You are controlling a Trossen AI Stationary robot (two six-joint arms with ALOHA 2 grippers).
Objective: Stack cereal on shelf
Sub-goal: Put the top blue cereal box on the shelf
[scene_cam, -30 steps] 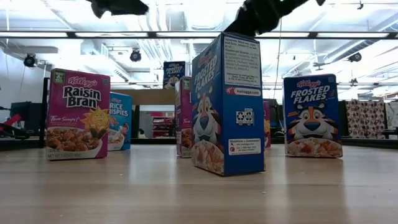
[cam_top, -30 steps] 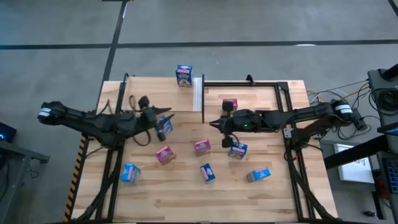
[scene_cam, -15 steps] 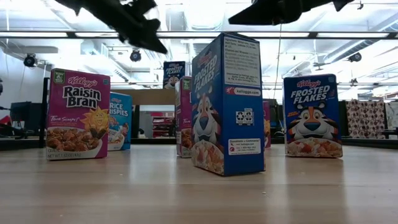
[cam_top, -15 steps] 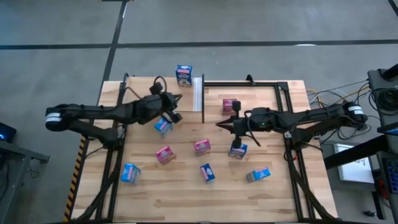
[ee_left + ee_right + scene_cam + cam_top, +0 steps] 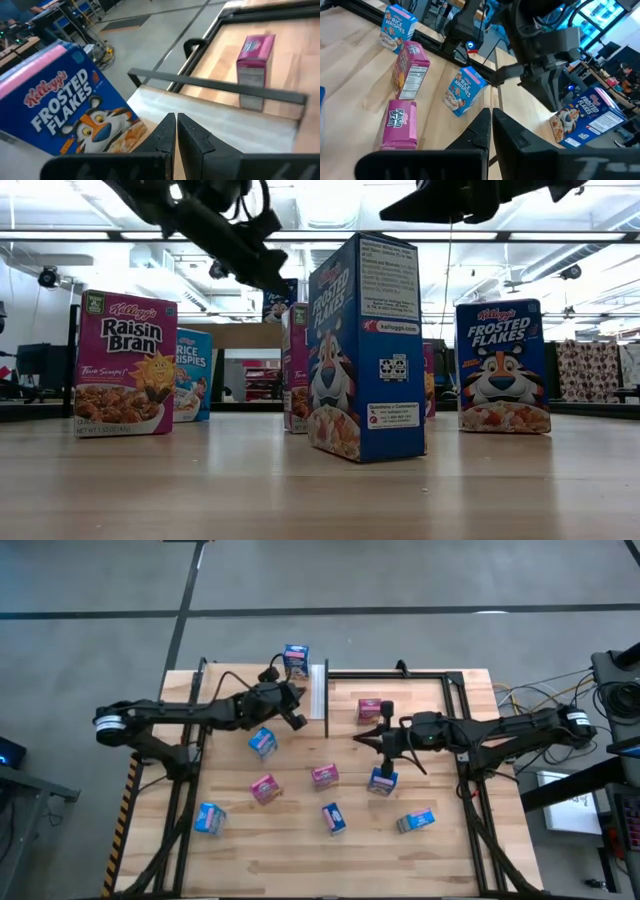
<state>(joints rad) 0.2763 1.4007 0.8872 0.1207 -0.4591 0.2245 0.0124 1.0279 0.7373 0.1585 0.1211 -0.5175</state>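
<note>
- Left gripper [image 5: 297, 720] sits up above the table with its two fingers pressed together; it holds nothing.
- Just beyond its tips stands a blue Frosted Flakes box [image 5: 295, 661] at the far edge of the table; the box looks big and close in the left wrist view [image 5: 70, 107].
- Right next to the tips, on the side toward the other arm, is the pale shelf [image 5: 318, 690] with its white strip; the blue Frosted Flakes box stands on it.
- Below and a bit behind this gripper stands a small blue Rice Krispies box [image 5: 262, 742] — it is near but not touching.
- Right gripper [image 5: 360, 736] also hangs above the table, fingers shut tight and empty; it points at the left gripper, and the two are near each other with the shelf strip between them.
- A pink box [image 5: 369, 708] stands just beside this gripper on the far side; a blue box [image 5: 382, 781] stands near it on the close side, under the arm.
- Another pink box [image 5: 324, 775] stands near the tips, toward the front of the table.
- Farther off toward the front are a pink Raisin Bran box [image 5: 265, 788], a blue box [image 5: 333, 818], a blue box [image 5: 210, 818] and a blue box lying flat [image 5: 416, 822] — all apart from each other on the plank table [image 5: 250, 860].
</note>
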